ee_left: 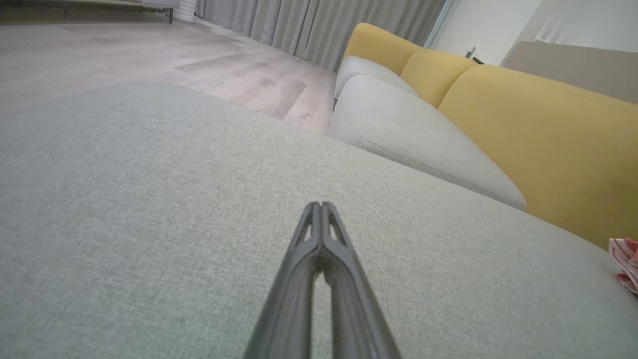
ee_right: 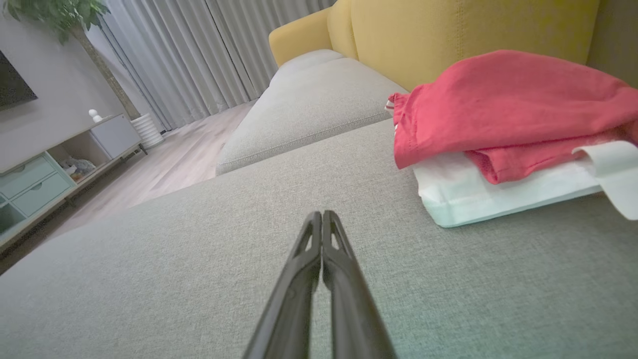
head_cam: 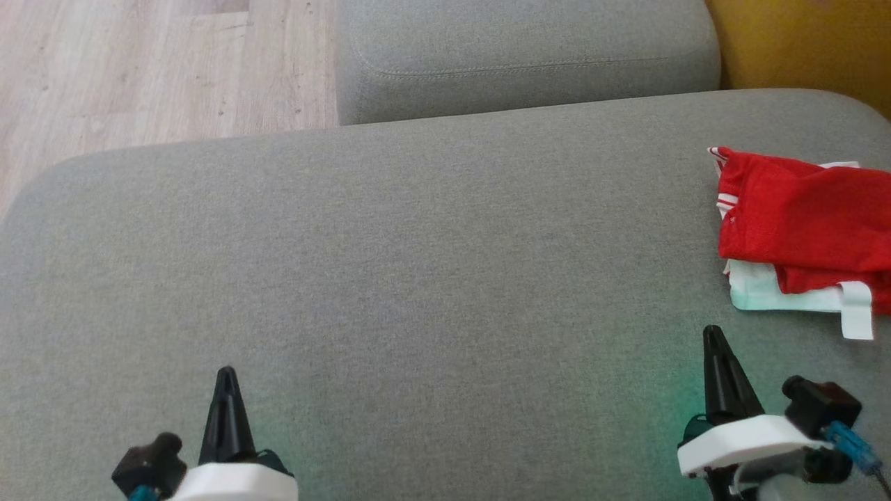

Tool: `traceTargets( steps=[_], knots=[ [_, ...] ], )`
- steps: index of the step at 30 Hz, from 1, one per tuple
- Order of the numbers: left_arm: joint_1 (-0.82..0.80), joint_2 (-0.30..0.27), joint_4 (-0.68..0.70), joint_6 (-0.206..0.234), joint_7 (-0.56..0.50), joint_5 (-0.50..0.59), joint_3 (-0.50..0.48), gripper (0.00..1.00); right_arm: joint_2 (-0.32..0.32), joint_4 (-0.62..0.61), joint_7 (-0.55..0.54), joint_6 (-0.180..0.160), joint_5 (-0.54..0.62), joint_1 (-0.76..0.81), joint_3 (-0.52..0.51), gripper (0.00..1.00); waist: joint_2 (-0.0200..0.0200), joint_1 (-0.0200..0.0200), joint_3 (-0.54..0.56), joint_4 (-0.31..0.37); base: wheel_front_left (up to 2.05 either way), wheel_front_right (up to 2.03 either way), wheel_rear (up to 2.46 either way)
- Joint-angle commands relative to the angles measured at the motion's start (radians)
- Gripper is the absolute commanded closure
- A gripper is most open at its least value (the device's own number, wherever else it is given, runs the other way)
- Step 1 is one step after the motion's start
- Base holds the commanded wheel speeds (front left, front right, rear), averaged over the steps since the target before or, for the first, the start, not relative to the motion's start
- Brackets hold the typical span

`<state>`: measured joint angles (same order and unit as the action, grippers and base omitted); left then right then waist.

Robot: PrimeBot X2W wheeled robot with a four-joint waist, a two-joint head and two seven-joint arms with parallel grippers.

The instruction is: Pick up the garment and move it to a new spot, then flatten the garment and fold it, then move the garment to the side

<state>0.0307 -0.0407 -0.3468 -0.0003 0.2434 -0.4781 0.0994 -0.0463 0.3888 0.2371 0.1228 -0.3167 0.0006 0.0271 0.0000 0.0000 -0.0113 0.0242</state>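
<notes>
Fingers [ee_left: 291, 299] touching on left gripper [ee_left: 319, 204], right gripper [ee_right: 321, 213]; empty.

**Colours on the sofa**

Grey woven seat cushion [head_cam: 418, 278]; black-fingered, white-bodied left tool [head_cam: 226, 376] and right tool [head_cam: 713, 337]. Just ahead of the right tool: red garment [head_cam: 800, 223] with white-striped edge, over a white folded cloth [head_cam: 773, 296]. Beyond: yellow backrest [head_cam: 800, 42], pale wood-grain floor [head_cam: 139, 69].

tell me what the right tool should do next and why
Probably keep the right tool shut and ease it back to rest, away from the red garment. Both it and the left tool are shut and empty over the grey cushion, while the garment lies folded on a white folded cloth at the far right, nearest that tool.
</notes>
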Motion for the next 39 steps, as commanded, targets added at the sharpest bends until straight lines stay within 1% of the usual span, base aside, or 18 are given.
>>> traceTargets(
  steps=[1,39],
  knots=[
    [-0.040,0.000,0.034,-0.006,-0.007,-0.023,-0.010,1.00,-0.002,-0.036,-0.006,0.000,-0.029,-0.040,-0.005,1.00,0.0000,0.0000,0.000,0.000,0.00,0.00,0.00],
    [-0.070,-0.003,0.056,-0.045,-0.116,-0.369,-0.072,1.00,-0.004,-0.070,-0.112,0.003,-0.425,-0.062,-0.045,1.00,0.0000,0.0000,0.003,-0.008,0.00,0.00,0.00]
  ],
)
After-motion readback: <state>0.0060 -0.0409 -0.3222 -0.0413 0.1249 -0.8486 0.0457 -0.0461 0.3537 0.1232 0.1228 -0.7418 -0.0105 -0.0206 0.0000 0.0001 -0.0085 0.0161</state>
